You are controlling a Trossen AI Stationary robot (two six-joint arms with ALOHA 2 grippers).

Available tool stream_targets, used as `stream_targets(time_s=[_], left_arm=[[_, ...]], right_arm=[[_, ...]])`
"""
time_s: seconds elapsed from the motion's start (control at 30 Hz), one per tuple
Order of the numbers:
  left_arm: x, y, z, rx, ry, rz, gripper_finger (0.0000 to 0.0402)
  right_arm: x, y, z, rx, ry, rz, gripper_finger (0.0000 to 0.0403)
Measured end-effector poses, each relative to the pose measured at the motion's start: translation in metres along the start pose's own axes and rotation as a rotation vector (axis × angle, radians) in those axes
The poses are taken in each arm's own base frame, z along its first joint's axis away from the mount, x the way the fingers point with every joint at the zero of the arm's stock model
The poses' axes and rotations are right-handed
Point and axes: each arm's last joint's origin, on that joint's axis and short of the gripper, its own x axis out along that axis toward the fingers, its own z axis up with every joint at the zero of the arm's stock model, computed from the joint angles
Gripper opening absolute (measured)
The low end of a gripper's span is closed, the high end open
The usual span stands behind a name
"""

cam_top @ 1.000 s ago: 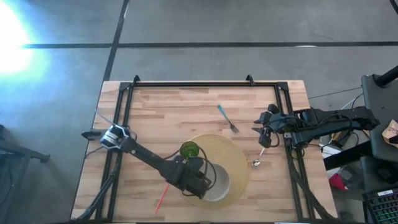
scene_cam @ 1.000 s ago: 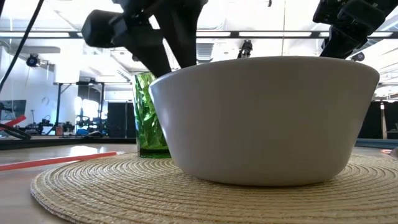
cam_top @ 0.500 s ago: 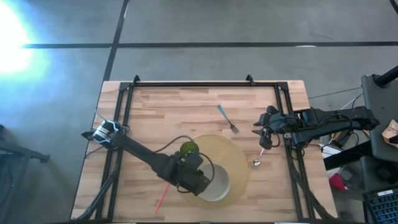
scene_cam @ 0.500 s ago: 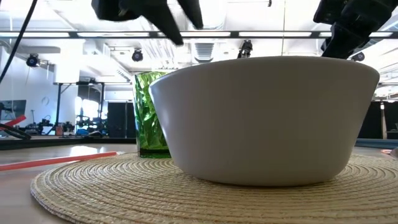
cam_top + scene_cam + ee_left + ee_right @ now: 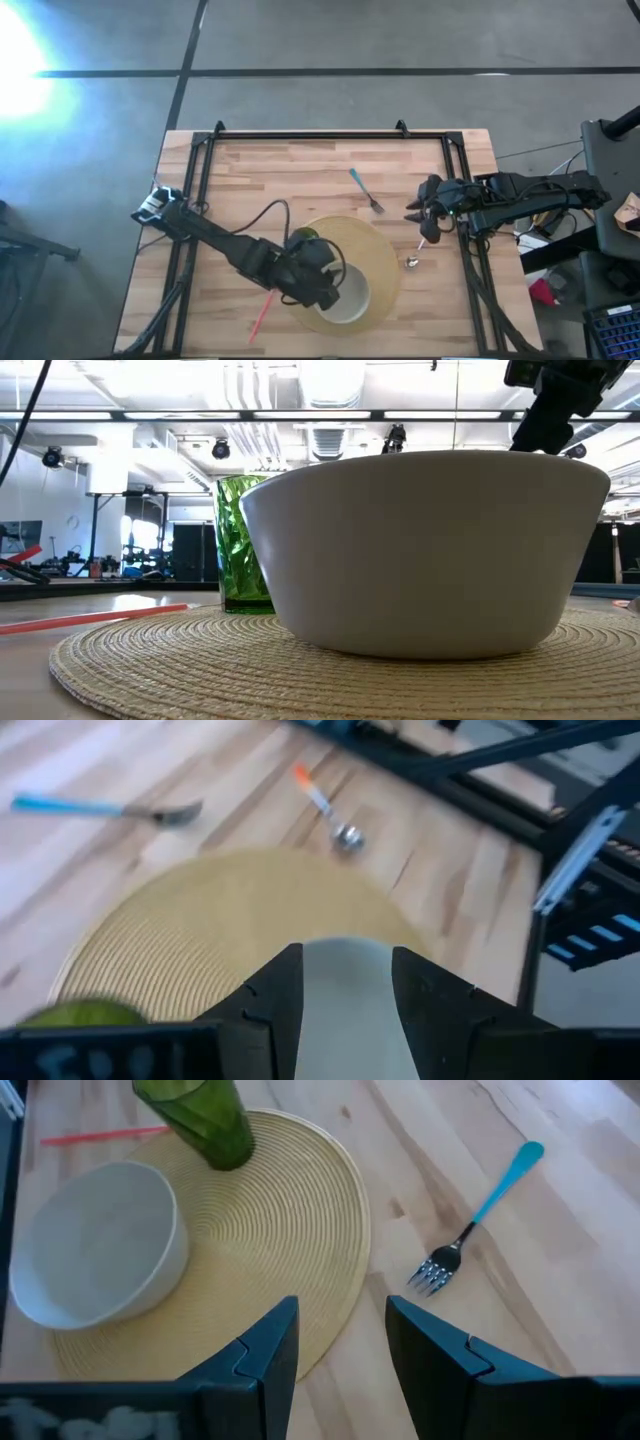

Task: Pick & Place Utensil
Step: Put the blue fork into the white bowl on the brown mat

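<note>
Utensils lie scattered across the wooden table (image 5: 260,170), three of them, and the task does not say which one is meant. Nearest the low camera stands the white bowl (image 5: 425,550) on the woven placemat (image 5: 150,655), with the green cup (image 5: 237,545) just behind it and touching the mat's far part. A thin red utensil (image 5: 95,618) lies on the bare wood beside the mat, on the left arm's side.

The left gripper (image 5: 345,990) hovers over the bowl's rim with its fingers parted and nothing between them. Past the mat, on the right arm's side, the spoon (image 5: 417,250) lies flat on the wood with an orange and white handle, its metal bowl towards the table's near edge. The right gripper (image 5: 340,1345) hangs high above the spoon's handle end, released and empty; its camera looks past the spoon towards the mat.

Farther still rests the fork (image 5: 480,1215), with a blue handle and metal tines, flat on the wood just beyond the mat's far edge and well apart from both grippers.

Each utensil looks light and stiff, unlikely to bend or break. The trouble is how low they lie: a thin handle flat on wood gives little to close on, and smooth metal or plastic may slip or pivot between the fingers. The mid-handle seems the best hold, across its narrow width, near the balance point, so the heavier metal end does not swing down.
</note>
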Motion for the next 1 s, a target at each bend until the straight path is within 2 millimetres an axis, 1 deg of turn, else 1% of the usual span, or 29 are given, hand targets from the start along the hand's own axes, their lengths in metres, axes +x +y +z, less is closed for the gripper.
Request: stream_targets(time_s=[0.27,0.4,0.5,0.57,0.77,0.87,1.0], left_arm=[[-0.001,-0.014,0.016,0.157,-0.14,-0.14,0.0145],[-0.003,-0.015,0.028,0.193,-0.17,-0.245,0.0145],[-0.005,-0.009,0.04,0.177,-0.169,-0.297,0.0145],[-0.007,-0.002,0.048,0.172,-0.172,-0.298,0.0145],[-0.016,0.017,0.071,0.213,-0.193,-0.337,0.0145],[-0.02,0.026,0.078,0.229,-0.198,-0.335,0.0145],[-0.023,0.035,0.083,0.245,-0.184,-0.306,0.0145]], right_arm=[[0.0,0.001,-0.001,0.08,0.025,0.045,0.0148],[0.0,0.002,0.0,0.129,0.02,0.054,0.0148],[0.0,0.004,-0.001,0.149,0.027,0.067,0.0148],[0.0,0.007,-0.001,0.143,0.024,0.085,0.0148],[-0.002,0.021,0.002,0.125,-0.033,0.185,0.0148],[-0.004,0.027,0.005,0.113,-0.069,0.231,0.0148],[-0.005,0.031,0.008,0.102,-0.111,0.26,0.0148]])
